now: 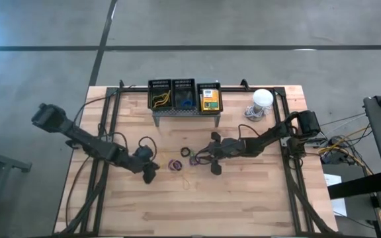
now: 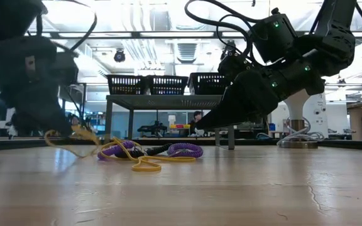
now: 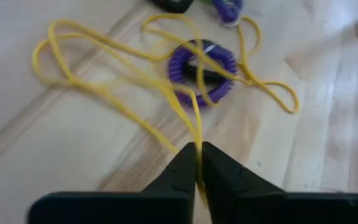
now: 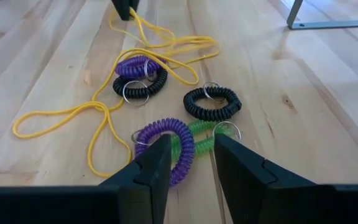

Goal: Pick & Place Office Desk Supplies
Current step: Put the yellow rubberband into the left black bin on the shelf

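Two arms at work: I had both low over the middle of the tabletop (image 1: 243, 198).
Left gripper (image 3: 197, 163): its jaws were pinched tight on a strand of the yellow rubber band (image 3: 98, 93), right at the tips.
Right gripper (image 4: 190, 163): its jaws stood a narrow gap apart, holding nothing, poised just over the purple coil (image 4: 166, 146) and the green coil (image 4: 204, 134) tangled with it.
Other supplies: a black coil (image 4: 211, 103) lay just beside that pair; a second purple-and-black pair (image 4: 138, 78) sat farther off, with yellow loops draped around it.
Bins: the three black baskets (image 1: 182, 94) stood on the grey stand (image 1: 177, 112) at the far edge, one holding a yellow box (image 1: 209, 99).
Handling, my judgement: the yellow band was light, limp and stretchy, so it would trail and could drag the coils it crossed; a firm pinch on one strand suited it.
Coils, my judgement: springy and light; I would close across the coiled body, not the thin metal ring.
Risk: linked coils might lift together.
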Available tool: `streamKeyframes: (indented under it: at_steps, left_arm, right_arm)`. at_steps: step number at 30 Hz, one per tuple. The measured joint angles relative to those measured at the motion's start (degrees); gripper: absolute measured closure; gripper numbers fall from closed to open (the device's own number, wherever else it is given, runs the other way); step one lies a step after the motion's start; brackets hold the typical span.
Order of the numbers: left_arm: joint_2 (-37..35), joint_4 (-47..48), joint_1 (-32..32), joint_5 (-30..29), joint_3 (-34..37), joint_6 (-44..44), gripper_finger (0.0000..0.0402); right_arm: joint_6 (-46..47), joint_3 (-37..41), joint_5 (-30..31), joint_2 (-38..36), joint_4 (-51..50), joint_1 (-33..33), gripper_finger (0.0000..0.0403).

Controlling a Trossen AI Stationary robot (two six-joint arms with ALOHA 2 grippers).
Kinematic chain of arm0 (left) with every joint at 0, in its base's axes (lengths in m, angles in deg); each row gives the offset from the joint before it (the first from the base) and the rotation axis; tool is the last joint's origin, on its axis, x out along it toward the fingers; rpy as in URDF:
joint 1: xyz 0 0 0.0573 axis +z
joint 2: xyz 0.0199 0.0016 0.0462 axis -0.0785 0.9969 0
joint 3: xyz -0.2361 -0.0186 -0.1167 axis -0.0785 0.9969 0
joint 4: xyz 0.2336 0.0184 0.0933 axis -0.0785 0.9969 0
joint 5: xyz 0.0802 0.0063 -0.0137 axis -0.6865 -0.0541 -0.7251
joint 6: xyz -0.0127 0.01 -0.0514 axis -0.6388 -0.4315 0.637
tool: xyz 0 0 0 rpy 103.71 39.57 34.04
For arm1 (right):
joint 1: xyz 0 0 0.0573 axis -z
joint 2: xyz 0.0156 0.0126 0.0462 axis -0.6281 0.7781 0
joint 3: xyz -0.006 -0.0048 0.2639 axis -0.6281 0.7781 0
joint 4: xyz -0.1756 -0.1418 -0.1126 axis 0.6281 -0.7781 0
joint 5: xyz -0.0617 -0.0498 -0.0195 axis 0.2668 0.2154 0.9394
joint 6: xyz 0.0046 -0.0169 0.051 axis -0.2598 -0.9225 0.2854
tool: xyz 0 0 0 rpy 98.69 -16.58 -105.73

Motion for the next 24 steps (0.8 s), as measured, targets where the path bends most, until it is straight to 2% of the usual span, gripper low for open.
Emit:
streamKeyframes:
  at_steps: [7,12,15,20,24]
  left_arm:
    - [-0.02,-1.49,0.0,1.27,2.26,4.62,0.0257]
    - [-0.04,1.35,0.0,6.51,-0.08,3.7,0.0198]
    - [-0.04,11.77,-0.04,6.86,-4.51,4.15,0.0192]
    - [1.36,33.63,-0.04,6.83,-14.51,4.19,0.0205]
    - [3.22,44.16,-0.11,6.5,-20.25,5.08,0.0217]
  right_arm:
    - [0.01,0.02,0.0,0.0,-0.01,0.0,0.0278]
    - [0.02,0.02,0.0,0.0,0.0,0.0,0.0284]
    - [0.0,0.02,0.0,0.0,0.0,0.0,0.0288]
    - [0.0,0.02,0.0,0.0,0.0,0.0,0.0288]
    - [-0.14,0.02,0.0,0.0,0.0,0.0,0.0284]
